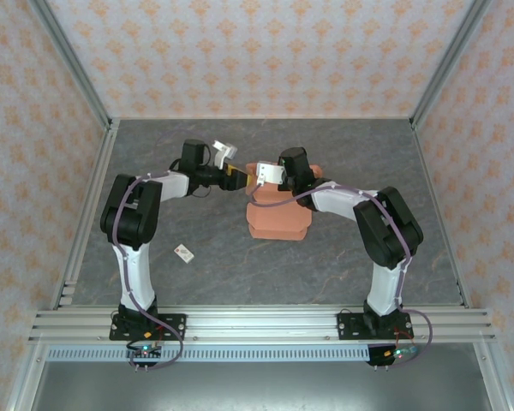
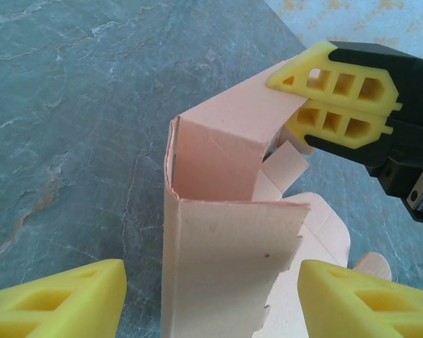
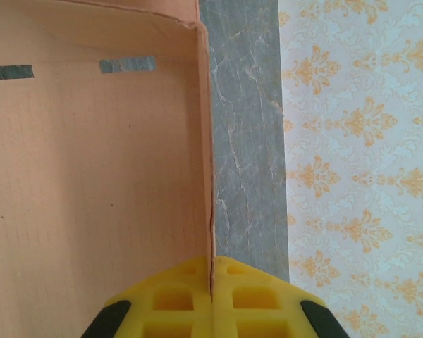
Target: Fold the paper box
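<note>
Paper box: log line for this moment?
paper box: partly folded | right end effector: shut on its wall | left end effector: open

1. One paper box [image 1: 278,214] on one worktop [image 1: 197,291].
2. One small white tag [image 1: 184,252].
3. Two robot arms: left arm [image 1: 130,214], right arm [image 1: 385,227].
4. Two hands: left hand [image 1: 234,177], right hand [image 1: 259,182].

Paper box [image 1: 278,218] on table [image 1: 368,154], left gripper [image 1: 232,176] just left — right gripper [image 1: 264,175] at far edge, tag [image 1: 184,252] near-left
</note>
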Motion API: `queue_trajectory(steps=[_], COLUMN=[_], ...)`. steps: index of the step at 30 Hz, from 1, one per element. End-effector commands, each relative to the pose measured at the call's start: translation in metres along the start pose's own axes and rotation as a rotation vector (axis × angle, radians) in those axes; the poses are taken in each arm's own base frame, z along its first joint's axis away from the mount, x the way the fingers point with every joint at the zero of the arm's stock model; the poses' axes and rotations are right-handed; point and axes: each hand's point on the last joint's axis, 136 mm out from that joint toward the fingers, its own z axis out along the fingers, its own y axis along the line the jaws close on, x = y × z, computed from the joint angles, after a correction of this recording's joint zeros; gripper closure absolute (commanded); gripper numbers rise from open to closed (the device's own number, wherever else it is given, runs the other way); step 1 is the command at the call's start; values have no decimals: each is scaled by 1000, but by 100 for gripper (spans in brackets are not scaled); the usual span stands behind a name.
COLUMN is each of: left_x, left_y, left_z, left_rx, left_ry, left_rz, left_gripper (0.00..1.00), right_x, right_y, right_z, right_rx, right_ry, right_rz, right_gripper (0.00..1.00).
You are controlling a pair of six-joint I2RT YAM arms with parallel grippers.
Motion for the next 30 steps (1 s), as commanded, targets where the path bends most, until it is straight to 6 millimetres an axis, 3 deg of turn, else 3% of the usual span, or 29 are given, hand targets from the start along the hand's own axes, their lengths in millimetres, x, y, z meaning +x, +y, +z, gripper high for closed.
queue_trajectory(steps=[1, 13, 21, 30], left_x=[0, 10, 12, 8], left_y=[-14, -20, -29, -7], left_z=[6, 16, 15, 23], left_rx=[63, 93, 122, -14], left_ry=[35, 105, 88, 87], left_rz=[23, 7, 25, -25], left_gripper=[30, 27, 34, 42], right_x=[-6, -6, -6, -9], right_y=[-17, -19, -22, -24], right_z=[-8, -7, -7, -11], right_rx=[31, 36, 39, 44], right_ry=[2, 10, 15, 2], right_rz=[26, 28, 28, 43], right_gripper=[100, 100, 100, 100])
